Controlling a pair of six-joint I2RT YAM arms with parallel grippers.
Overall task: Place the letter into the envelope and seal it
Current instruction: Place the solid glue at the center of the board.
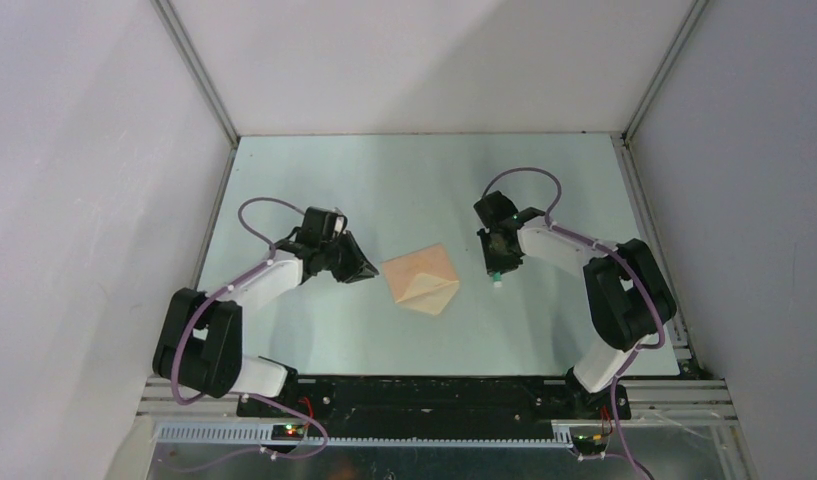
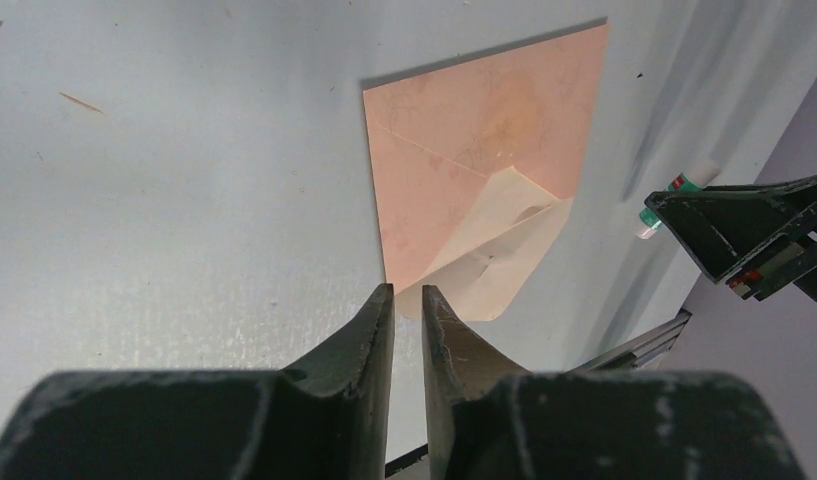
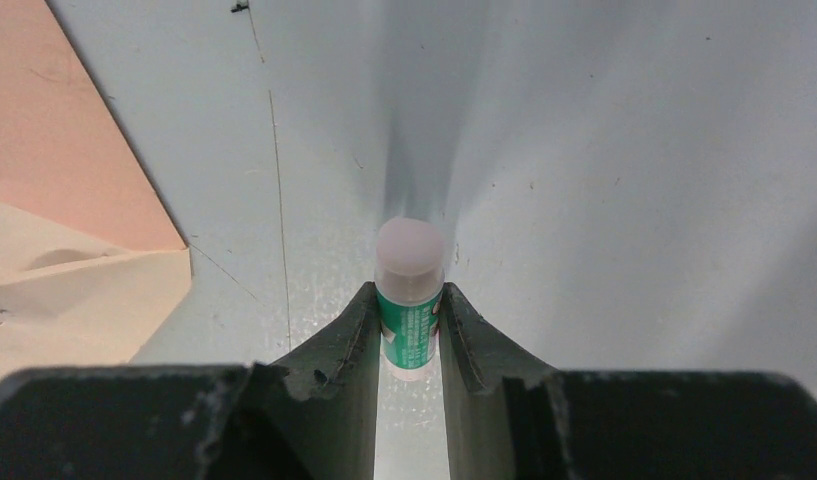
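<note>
Envelope (image 1: 416,275) diagonal, flap near-right. L gripper (image 2: 407,292) near-closed, empty; R gripper (image 3: 410,300) pinches glue stick (image 3: 409,255).

You've got matt peach-pink paper on the envelope (image 2: 474,130), paler and smoother inside the flap. Your table (image 2: 164,180) is a hard pale sheet, dull sheen, scratched and speckled. The glue stick (image 3: 409,305) is smooth plastic with a frosted cap, and the right gripper (image 3: 409,292) is matt black plastic with chipped edges

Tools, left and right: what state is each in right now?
Left tool: almost closed, a thin gap, holding nothing.
Right tool: closed on a glue stick.
</note>
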